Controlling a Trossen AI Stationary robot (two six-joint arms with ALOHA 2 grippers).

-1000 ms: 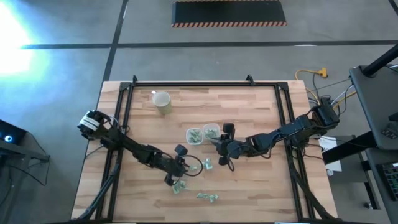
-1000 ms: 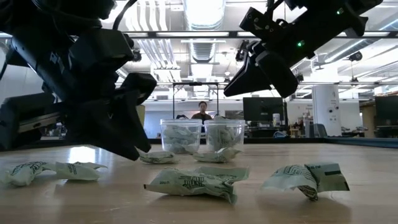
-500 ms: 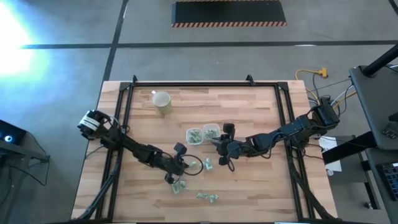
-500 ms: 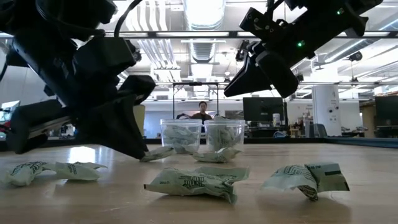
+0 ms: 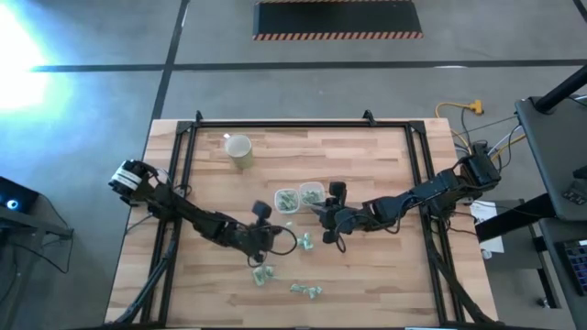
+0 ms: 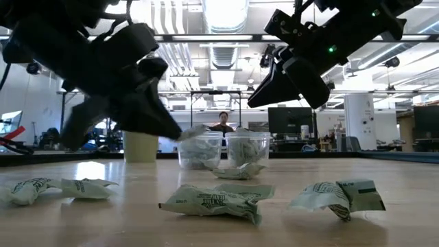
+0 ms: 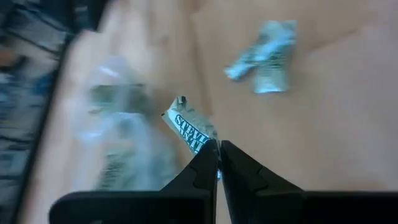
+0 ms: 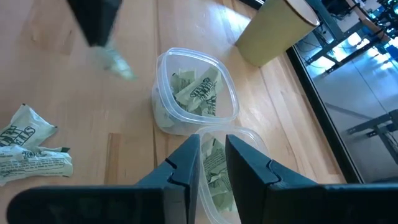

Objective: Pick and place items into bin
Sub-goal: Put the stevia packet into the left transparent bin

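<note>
While both clear tubs (image 5: 299,197) mid-table are already holding several packets, still looking well short of done: counting loose packets (image 5: 304,242) just in front of the tubs, more (image 5: 264,274) nearer the front edge and another pair (image 5: 305,291) beyond that.

Left gripper (image 7: 217,148) pinching one packet (image 7: 189,129) between pressed-together fingertips, hanging raised off the wood just beside the left tub (image 6: 199,149); judging this one as mid-carry, drop not yet done. Right gripper (image 8: 212,144) hovering over the right tub (image 8: 217,163), fingers slightly apart, gripping nothing visible.

Overhead: giving the layout and the spread of leftovers, plus the beige cup (image 5: 238,149) well back, but hiding the held packet under the left gripper (image 5: 260,231).
Table-level: showing height, packet tip poking out near the tub rim (image 6: 194,130), four-ish packets (image 6: 214,200) lying in the foreground; tub fill level roughly readable.
Left wrist: confirming the pinch; blurry otherwise.
Right wrist: looking down into both tubs, contents clear, cup (image 8: 277,30) behind.
</note>
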